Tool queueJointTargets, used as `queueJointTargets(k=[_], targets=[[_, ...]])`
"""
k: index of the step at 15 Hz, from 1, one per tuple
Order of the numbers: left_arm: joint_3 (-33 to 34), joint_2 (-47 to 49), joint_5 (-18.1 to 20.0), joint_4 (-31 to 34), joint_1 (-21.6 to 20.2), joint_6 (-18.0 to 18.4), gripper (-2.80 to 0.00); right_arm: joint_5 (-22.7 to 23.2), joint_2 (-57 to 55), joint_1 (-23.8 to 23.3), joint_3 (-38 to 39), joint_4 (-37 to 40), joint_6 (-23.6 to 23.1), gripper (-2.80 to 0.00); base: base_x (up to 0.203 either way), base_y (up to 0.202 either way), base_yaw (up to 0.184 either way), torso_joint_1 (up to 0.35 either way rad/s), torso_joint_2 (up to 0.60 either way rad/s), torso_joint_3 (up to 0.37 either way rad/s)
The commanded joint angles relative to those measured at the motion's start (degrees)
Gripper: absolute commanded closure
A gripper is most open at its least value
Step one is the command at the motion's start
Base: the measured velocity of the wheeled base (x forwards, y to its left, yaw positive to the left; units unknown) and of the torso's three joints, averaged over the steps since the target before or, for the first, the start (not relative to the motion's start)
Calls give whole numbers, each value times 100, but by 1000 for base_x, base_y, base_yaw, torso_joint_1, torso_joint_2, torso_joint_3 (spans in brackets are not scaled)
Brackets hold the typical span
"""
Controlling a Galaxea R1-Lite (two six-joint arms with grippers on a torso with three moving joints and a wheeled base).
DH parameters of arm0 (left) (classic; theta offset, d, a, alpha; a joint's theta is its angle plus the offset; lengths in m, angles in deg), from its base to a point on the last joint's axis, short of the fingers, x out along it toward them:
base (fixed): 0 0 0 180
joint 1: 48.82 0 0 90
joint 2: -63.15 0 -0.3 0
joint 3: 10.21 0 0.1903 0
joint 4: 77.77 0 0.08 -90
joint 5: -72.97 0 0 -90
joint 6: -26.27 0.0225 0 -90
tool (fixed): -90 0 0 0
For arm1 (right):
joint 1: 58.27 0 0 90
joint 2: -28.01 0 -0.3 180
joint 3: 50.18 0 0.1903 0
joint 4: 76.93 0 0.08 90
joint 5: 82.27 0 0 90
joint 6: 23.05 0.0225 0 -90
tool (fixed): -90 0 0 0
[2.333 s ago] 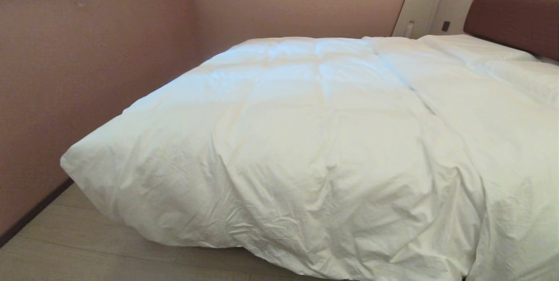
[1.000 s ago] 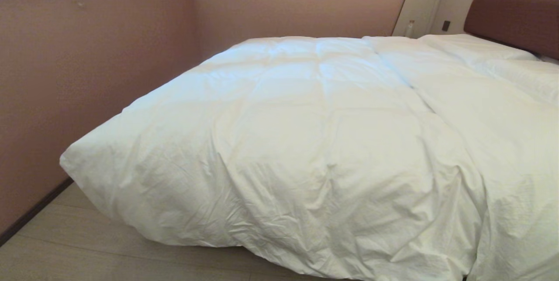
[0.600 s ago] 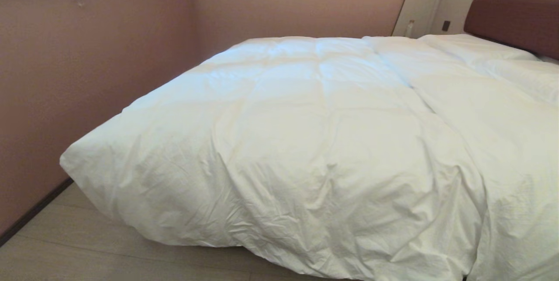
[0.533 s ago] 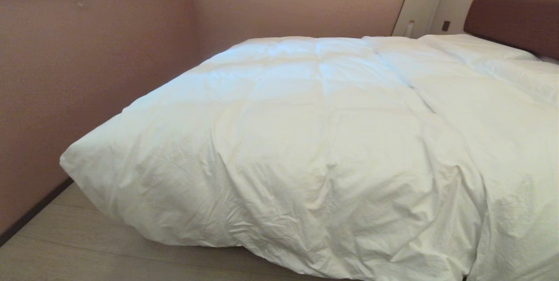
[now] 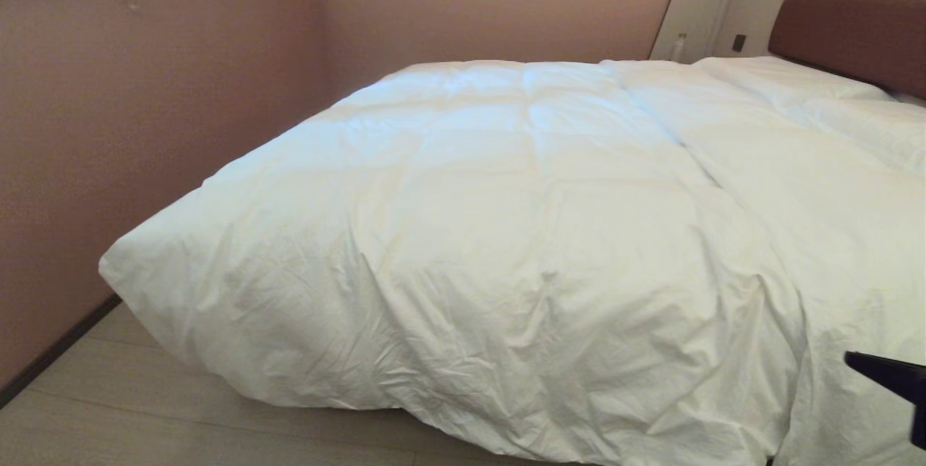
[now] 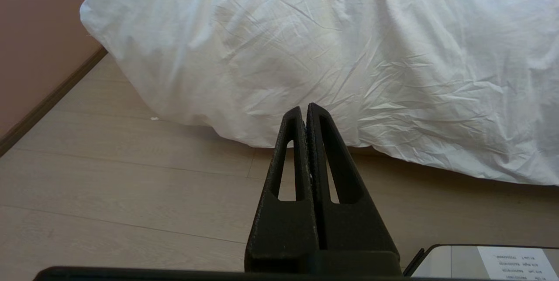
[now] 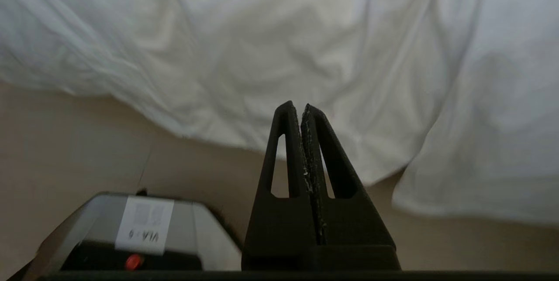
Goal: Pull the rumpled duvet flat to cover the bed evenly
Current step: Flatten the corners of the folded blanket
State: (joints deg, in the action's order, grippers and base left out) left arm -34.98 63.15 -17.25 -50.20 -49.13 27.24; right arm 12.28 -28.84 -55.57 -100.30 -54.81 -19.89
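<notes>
The white puffy duvet [image 5: 506,234] lies over the bed, quilted in big squares; its near edge is creased and hangs to the floor, with a fold running toward the headboard [image 5: 854,35]. In the head view my right gripper [image 5: 857,361] shows as a dark tip at the right edge, in front of the hanging duvet. Seen from the right wrist, the right gripper [image 7: 296,107] is shut and empty, pointing at the duvet's hanging edge [image 7: 305,63]. My left gripper [image 6: 304,108] is shut and empty, low over the floor, short of the duvet's near edge [image 6: 332,54].
A pink wall [image 5: 145,126] runs close along the bed's left side, leaving a narrow strip of pale wood floor [image 5: 145,408]. White pillows [image 5: 788,82] lie by the headboard. A small bottle [image 5: 680,46] stands on the beige panel behind the bed.
My right gripper has come up into the head view at the lower right edge, where nothing showed before. The duvet and the left arm have not moved.
</notes>
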Motion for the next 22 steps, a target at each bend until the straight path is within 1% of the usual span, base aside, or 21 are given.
queueJointTargets(k=[1, 3, 5, 8, 10, 11, 13, 16, 18, 21, 22], targets=[[8, 0, -4, 1, -5, 0, 0, -54, -2457, -74, -169, -1519, 536, 0, 0, 0, 0, 0, 0, 0], [8, 0, -4, 1, -5, 0, 0, -208, -3757, -187, -290, -2253, 603, 0, 0, 0, 0, 0, 0, 0], [0, 0, -4, 1, -13, 0, 0, -364, -4798, -419, -467, -2797, 665, 0, 0, 0, 0, 0, 0, 0], [3, 0, -4, 1, -8, 0, 0, -435, -5799, -888, -736, -3205, 768, 0, 0, 0, 0, 0, 0, 0], [0, 0, -4, 1, -5, 0, 0, -452, -6207, -1027, -793, -3633, 726, 0, 0, 0, 0, 0, 0, 0], [8, 0, -4, 1, -5, 0, 0, -454, -6358, -1045, -771, -3815, 639, 0, 0, 0, 0, 0, 0, 0], [4, 0, -4, 1, -5, 0, 0, -449, -6718, -1066, -653, -4256, 262, 0, 0, 0, 0, 0, 0, 0], [0, 0, -4, 1, -13, 0, 0, -445, -7245, -1084, -294, -5509, -390, 0, 0, 0, 0, 0, 0, 0], [0, 0, -4, 1, -5, 0, 0, -434, -7810, -1111, -35, -6550, -727, 0, 0, 0, 0, 0, 0, 0], [8, 0, -4, 1, -5, 0, 0, -429, -8559, -1114, 160, -7502, -987, 0, 0, 0, 0, 0, 0, 0], [0, 0, -4, 1, -5, 0, 0, -428, -8638, -1114, 174, -7639, -1030, 0, 0, 0, 0, 0, 0, 0]])
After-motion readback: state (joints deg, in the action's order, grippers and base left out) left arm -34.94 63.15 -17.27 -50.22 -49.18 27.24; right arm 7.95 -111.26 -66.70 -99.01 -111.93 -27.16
